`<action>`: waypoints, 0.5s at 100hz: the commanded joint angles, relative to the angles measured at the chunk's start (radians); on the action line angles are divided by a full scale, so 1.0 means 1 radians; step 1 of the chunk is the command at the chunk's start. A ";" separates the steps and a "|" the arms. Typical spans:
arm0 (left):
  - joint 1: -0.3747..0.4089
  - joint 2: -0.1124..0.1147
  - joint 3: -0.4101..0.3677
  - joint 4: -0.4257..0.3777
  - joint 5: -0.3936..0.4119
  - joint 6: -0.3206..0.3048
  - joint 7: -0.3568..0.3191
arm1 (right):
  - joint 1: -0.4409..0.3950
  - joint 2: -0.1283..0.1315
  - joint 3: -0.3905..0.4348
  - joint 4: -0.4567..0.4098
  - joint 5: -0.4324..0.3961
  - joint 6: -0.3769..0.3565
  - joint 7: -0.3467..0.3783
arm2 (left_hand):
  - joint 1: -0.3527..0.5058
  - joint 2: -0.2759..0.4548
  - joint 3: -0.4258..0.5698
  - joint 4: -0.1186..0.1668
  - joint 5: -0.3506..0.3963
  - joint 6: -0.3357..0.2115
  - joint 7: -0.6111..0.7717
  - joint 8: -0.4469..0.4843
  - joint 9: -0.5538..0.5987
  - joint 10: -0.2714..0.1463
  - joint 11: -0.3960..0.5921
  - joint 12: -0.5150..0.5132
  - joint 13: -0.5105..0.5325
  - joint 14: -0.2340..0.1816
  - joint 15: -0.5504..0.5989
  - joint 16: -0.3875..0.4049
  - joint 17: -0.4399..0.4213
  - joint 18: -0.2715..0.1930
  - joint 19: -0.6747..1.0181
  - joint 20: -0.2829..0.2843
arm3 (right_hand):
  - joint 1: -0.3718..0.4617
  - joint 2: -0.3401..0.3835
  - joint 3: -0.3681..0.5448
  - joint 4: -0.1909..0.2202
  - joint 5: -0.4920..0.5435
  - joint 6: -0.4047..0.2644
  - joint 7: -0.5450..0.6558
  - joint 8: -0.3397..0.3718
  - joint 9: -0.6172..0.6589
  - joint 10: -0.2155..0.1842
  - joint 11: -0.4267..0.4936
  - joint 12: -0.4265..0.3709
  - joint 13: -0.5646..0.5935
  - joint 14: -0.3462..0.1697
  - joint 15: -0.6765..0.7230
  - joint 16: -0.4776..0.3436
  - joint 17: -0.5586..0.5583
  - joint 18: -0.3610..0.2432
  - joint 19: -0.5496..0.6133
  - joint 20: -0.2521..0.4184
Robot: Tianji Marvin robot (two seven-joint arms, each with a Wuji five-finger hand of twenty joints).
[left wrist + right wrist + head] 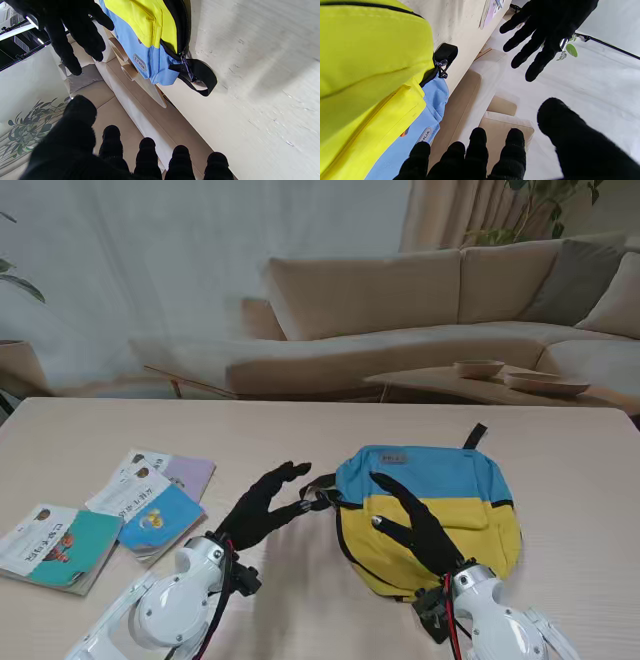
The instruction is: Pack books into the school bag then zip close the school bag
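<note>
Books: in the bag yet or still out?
Out. The books lie flat on the table, left of the school bag; neither the left hand nor the right hand holds one.

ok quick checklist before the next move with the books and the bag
1. Left hand free: ok, open, holding nothing, near the bag's black strap loop.
2. Right hand free: ok, open, over the school bag.
3. Books out of the bag: ok, three lie on the table to the left.
4. Bag open for loading: cannot tell, the zip looks mostly closed.
5. Bag flat and stable: ok.
</note>
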 commanded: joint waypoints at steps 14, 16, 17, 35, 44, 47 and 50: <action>0.007 -0.005 0.001 -0.006 -0.003 -0.001 -0.019 | -0.008 -0.008 -0.002 -0.001 -0.001 -0.005 0.014 | -0.033 0.005 0.031 0.032 -0.032 -0.002 0.015 0.013 -0.029 -0.034 -0.003 0.013 -0.025 -0.039 -0.019 0.007 -0.004 -0.034 -0.037 -0.025 | 0.001 0.004 0.011 -0.017 -0.020 -0.020 0.016 -0.021 -0.014 -0.035 0.011 0.015 -0.029 -0.024 0.005 0.007 0.004 -0.022 -0.049 0.017; 0.007 -0.005 0.001 -0.006 -0.003 -0.001 -0.018 | -0.008 -0.008 -0.002 -0.001 -0.001 -0.005 0.014 | -0.033 0.005 0.031 0.032 -0.032 -0.002 0.016 0.013 -0.028 -0.035 -0.002 0.014 -0.025 -0.039 -0.019 0.007 -0.004 -0.034 -0.037 -0.025 | 0.001 0.004 0.011 -0.017 -0.019 -0.020 0.017 -0.021 -0.014 -0.035 0.011 0.015 -0.029 -0.024 0.005 0.007 0.004 -0.022 -0.049 0.017; 0.007 -0.005 0.001 -0.005 -0.002 -0.002 -0.018 | -0.008 -0.008 -0.002 0.000 -0.002 -0.006 0.014 | -0.034 0.005 0.031 0.032 -0.032 -0.002 0.016 0.013 -0.028 -0.034 -0.002 0.014 -0.025 -0.039 -0.019 0.007 -0.004 -0.034 -0.037 -0.025 | 0.001 0.004 0.011 -0.017 -0.019 -0.021 0.017 -0.022 -0.014 -0.035 0.011 0.015 -0.028 -0.023 0.005 0.007 0.004 -0.022 -0.049 0.017; 0.007 -0.005 0.001 -0.003 -0.001 -0.005 -0.018 | -0.005 -0.009 -0.004 0.002 -0.002 -0.006 0.011 | -0.032 0.002 0.034 0.032 -0.032 0.001 0.021 0.016 -0.027 -0.033 0.001 0.015 -0.025 -0.039 -0.019 0.008 -0.004 -0.034 -0.037 -0.025 | 0.003 0.002 0.015 -0.018 -0.019 -0.019 0.030 -0.026 -0.014 -0.035 0.014 0.017 -0.027 -0.024 0.006 0.008 0.004 -0.022 -0.050 0.019; 0.006 -0.004 -0.002 -0.003 -0.001 -0.006 -0.024 | -0.001 -0.009 -0.005 0.002 -0.003 -0.005 0.008 | -0.032 0.002 0.034 0.032 -0.032 0.001 0.022 0.016 -0.027 -0.034 0.001 0.015 -0.025 -0.039 -0.019 0.007 -0.004 -0.035 -0.037 -0.025 | 0.005 0.003 0.015 -0.019 -0.021 -0.016 0.039 -0.030 -0.015 -0.034 0.015 0.017 -0.028 -0.024 0.006 0.008 0.004 -0.022 -0.051 0.020; 0.006 -0.004 -0.003 -0.003 -0.001 -0.006 -0.025 | 0.000 -0.010 -0.005 0.001 -0.002 -0.005 0.007 | -0.032 0.002 0.035 0.032 -0.032 0.001 0.023 0.017 -0.026 -0.035 0.002 0.016 -0.025 -0.040 -0.019 0.007 -0.004 -0.035 -0.037 -0.025 | 0.005 0.003 0.015 -0.019 -0.021 -0.015 0.042 -0.030 -0.015 -0.034 0.015 0.017 -0.027 -0.025 0.006 0.008 0.004 -0.022 -0.052 0.021; 0.006 -0.004 -0.003 -0.003 -0.002 -0.004 -0.026 | 0.000 -0.010 -0.005 0.001 -0.001 -0.005 0.006 | -0.032 0.002 0.035 0.031 -0.032 0.000 0.024 0.017 -0.025 -0.035 0.003 0.016 -0.025 -0.038 -0.019 0.007 -0.004 -0.035 -0.036 -0.025 | 0.005 0.003 0.015 -0.019 -0.020 -0.015 0.045 -0.031 -0.014 -0.034 0.016 0.017 -0.028 -0.024 0.006 0.008 0.004 -0.022 -0.052 0.021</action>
